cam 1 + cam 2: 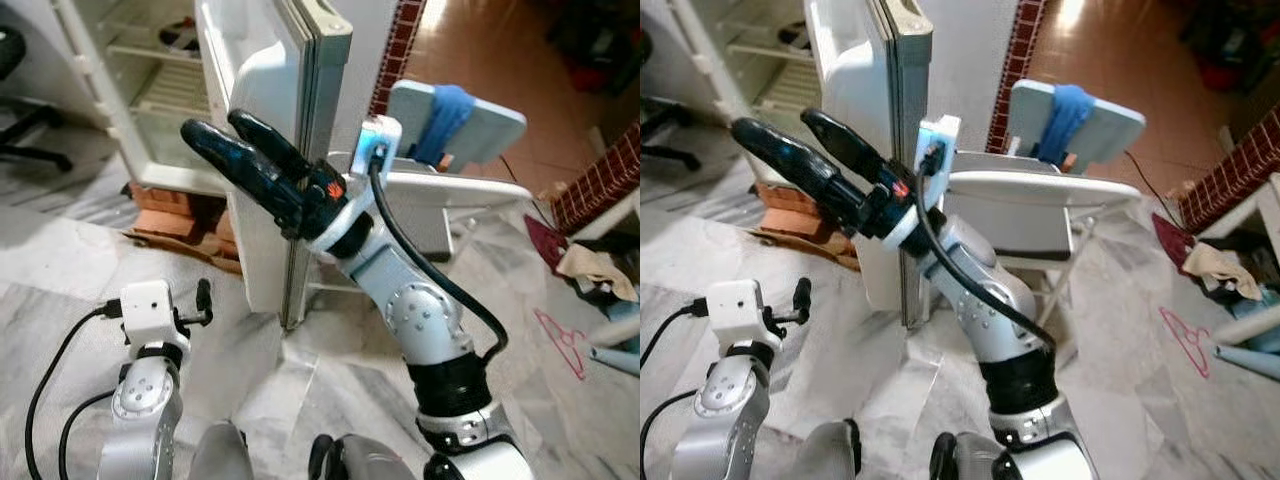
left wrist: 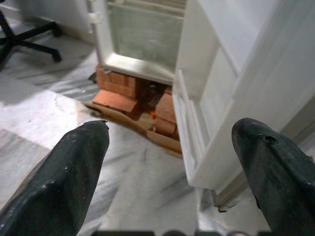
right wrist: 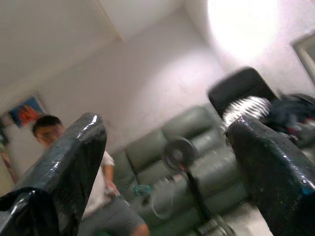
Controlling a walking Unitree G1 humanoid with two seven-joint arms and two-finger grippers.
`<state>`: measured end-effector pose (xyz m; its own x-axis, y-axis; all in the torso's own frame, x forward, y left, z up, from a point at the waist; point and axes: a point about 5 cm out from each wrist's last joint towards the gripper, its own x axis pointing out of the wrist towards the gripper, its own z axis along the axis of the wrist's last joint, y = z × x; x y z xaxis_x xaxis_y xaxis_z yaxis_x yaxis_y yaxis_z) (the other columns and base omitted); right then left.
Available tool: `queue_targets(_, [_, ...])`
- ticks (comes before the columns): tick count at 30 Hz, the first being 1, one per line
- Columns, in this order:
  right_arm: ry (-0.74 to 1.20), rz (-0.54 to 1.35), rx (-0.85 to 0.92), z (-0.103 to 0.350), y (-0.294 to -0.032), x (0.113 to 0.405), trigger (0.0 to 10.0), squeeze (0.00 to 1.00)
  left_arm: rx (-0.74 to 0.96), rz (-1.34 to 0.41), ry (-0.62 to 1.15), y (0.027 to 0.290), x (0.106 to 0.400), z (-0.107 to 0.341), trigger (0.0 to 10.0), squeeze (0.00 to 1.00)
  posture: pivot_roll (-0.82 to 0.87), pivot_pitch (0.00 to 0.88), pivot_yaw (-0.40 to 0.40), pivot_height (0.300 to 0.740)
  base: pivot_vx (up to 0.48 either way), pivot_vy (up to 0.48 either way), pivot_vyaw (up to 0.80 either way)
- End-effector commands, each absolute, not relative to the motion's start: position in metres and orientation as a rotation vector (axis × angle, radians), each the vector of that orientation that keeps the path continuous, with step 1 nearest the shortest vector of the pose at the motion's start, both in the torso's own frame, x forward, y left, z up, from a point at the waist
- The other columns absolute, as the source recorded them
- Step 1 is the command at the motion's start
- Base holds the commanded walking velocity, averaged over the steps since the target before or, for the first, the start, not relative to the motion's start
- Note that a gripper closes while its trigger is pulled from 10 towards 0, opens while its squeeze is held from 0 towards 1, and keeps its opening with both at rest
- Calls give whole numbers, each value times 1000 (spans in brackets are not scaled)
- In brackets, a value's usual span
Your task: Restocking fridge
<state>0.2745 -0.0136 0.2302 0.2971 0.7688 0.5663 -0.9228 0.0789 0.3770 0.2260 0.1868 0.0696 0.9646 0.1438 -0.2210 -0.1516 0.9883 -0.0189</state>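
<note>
We saw the fridge (image 1: 160, 90) standing open ahead and to the left, propped on red bricks (image 2: 133, 96) over a flattened sheet of cardboard (image 2: 147, 132) on the marble floor (image 1: 60, 260). Its white door (image 1: 265, 130) swung out toward us, edge on, with wire shelves (image 1: 150, 45) visible inside the cabinet. Our right claw (image 1: 235, 135) was raised in front of the door's edge, its two black fingers spread wide and holding nothing; we could not tell whether it touched the door. Its wrist view looked up and away at a person (image 3: 98, 191) seated on a grey-green sofa (image 3: 197, 167), with a standing fan (image 3: 179, 155) in front. Our left claw (image 2: 172, 167) hung low beside us, fingers also wide apart and empty, pointed at the floor near the foot of the door. Behind the door stood a white-framed chair (image 1: 440, 190) with a blue cloth (image 1: 445, 115) draped over its pale blue backrest. A pink hanger (image 1: 565, 340) lay on the floor to the right.
</note>
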Motion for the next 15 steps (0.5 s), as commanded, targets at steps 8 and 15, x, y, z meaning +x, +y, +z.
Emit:
queue_targets(8, [-116,841,453,172,-66,307,10000,0,-41,137,222,184,225,71,10000,0,145,133,-75,740,0,0,0])
queue_targets(15, [-128,613,328,171,-85,322,10000,0,-19,185,208,190,224,73,10000,0,140,133,-69,740,0,0,0])
